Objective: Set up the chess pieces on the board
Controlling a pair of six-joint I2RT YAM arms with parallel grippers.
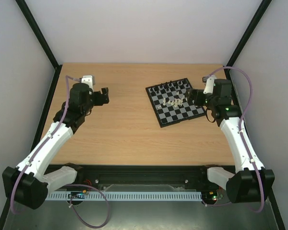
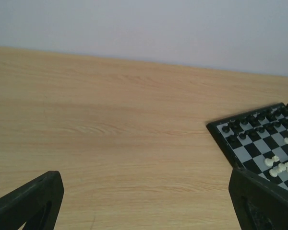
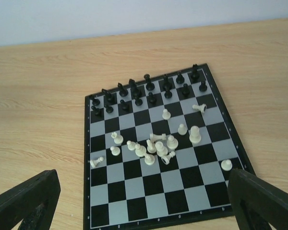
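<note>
The chessboard lies tilted on the right half of the table; it also shows in the right wrist view and at the right edge of the left wrist view. Black pieces stand in two rows along its far edge. Cream-white pieces sit jumbled mid-board, some toppled. My right gripper is open and empty at the board's right edge, its fingers wide apart. My left gripper is open and empty over bare table, left of the board.
The wooden table is walled by white panels with black frame posts. A black rail runs along the near edge between the arm bases.
</note>
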